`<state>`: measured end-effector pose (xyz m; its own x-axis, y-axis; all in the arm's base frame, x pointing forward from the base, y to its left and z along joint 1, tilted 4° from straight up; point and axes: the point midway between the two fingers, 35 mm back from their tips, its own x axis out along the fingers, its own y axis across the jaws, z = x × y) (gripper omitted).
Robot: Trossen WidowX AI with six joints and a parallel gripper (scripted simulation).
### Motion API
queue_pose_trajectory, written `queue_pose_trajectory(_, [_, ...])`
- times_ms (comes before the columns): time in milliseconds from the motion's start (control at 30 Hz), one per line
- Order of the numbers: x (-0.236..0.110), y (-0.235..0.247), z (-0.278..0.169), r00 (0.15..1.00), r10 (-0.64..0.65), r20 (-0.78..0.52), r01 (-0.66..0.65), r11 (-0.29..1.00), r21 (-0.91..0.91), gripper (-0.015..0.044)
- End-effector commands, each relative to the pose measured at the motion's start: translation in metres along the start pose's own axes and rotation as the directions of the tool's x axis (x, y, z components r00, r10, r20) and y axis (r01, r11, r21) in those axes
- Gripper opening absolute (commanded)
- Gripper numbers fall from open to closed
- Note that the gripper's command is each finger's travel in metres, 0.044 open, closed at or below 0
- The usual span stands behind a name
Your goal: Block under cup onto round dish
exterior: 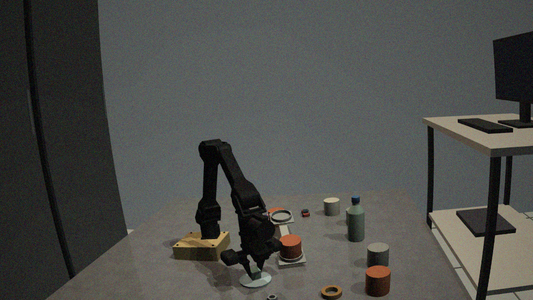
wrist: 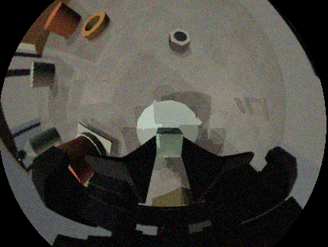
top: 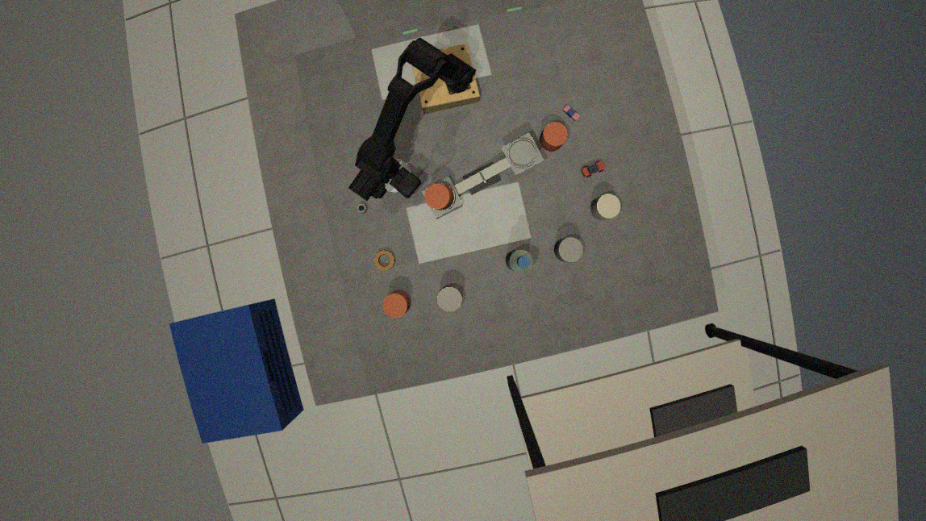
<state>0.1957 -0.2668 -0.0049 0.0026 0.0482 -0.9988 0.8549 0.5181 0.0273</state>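
My gripper (top: 388, 184) (exterior: 255, 269) (wrist: 168, 139) is shut on the small grey-green block (exterior: 255, 274) (wrist: 169, 144). It holds the block low over the pale round dish (exterior: 265, 280) (wrist: 155, 114); I cannot tell whether the block touches it. One orange cup (top: 438, 195) (exterior: 290, 246) (wrist: 77, 160) stands on the near end of the balance (top: 482, 173), just right of the gripper. The far end carries only an empty ring pad (top: 523, 152) (exterior: 281, 215). The other orange cup (top: 554, 135) (exterior: 276, 209) stands on the table beside that pad. In the top view the arm hides the dish.
An orange ring (top: 384, 260) (exterior: 331, 290) (wrist: 93, 21) and a nut (top: 360, 207) (exterior: 271, 296) (wrist: 179, 37) lie near the dish. An orange cylinder (top: 395, 303) (exterior: 377, 280), grey cylinders (top: 449, 298) (exterior: 377, 254), a bottle (top: 519, 260) (exterior: 355, 220), a cream cylinder (top: 607, 206) and a toy car (top: 592, 168) stand further off.
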Motion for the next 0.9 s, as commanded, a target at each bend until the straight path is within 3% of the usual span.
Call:
queue_pose_trajectory(0, [0.007, 0.000, 0.000, 1.000, -0.002, 0.002, 0.002, 1.000, -0.006, 0.0000])
queue_pose_trajectory(67, [0.009, 0.000, 0.000, 1.000, -0.002, 0.002, 0.002, 1.000, -0.006, 0.0000])
queue_pose_trajectory(633, [-0.005, 0.000, 0.001, 1.000, 0.000, 0.000, 0.000, 1.000, -0.001, 0.0440])
queue_pose_trajectory(767, [-0.050, 0.000, 0.000, 1.000, -0.002, 0.002, 0.002, 1.000, -0.006, 0.0440])
queue_pose_trajectory(867, [-0.053, 0.000, 0.000, 1.000, -0.002, 0.003, 0.002, 1.000, -0.006, 0.0440])
